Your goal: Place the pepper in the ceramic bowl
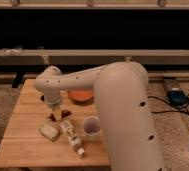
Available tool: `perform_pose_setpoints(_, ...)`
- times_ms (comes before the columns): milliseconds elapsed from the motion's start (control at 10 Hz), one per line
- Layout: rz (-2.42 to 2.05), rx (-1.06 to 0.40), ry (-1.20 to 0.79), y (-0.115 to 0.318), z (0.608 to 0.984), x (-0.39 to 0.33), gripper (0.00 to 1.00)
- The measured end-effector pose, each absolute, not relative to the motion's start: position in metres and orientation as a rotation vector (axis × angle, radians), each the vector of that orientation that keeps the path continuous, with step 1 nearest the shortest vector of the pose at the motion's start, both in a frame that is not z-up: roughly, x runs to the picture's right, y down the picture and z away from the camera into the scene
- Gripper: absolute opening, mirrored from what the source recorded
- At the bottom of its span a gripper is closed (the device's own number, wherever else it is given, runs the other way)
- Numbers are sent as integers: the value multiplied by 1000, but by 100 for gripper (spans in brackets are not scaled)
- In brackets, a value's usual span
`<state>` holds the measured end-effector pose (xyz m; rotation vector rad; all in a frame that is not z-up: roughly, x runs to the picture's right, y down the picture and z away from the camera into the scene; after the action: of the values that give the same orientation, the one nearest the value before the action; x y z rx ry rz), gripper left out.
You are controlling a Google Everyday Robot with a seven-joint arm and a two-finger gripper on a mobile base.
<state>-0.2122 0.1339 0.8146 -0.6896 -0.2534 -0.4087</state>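
Note:
The pepper (61, 115) is a small dark red piece lying on the wooden table (23, 147), left of centre. The ceramic bowl (81, 96), orange inside, sits behind and to the right of it, partly hidden by my arm. My gripper (55, 108) hangs from the white wrist (50, 86), pointing down right over the pepper's left end. I cannot tell whether it touches the pepper.
A translucent white cup (91, 126) stands right of the pepper. A pale flat packet (49, 131) and a small lying bottle (73, 138) are in front of it. My thick white arm (123, 110) covers the table's right side. Cables and a box (177, 96) lie on the floor to the right.

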Motion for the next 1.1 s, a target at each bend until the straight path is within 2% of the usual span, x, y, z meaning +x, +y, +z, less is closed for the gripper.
perform_pose_setpoints(1100, -393, -714, -260, 144, 856, -214, 61)
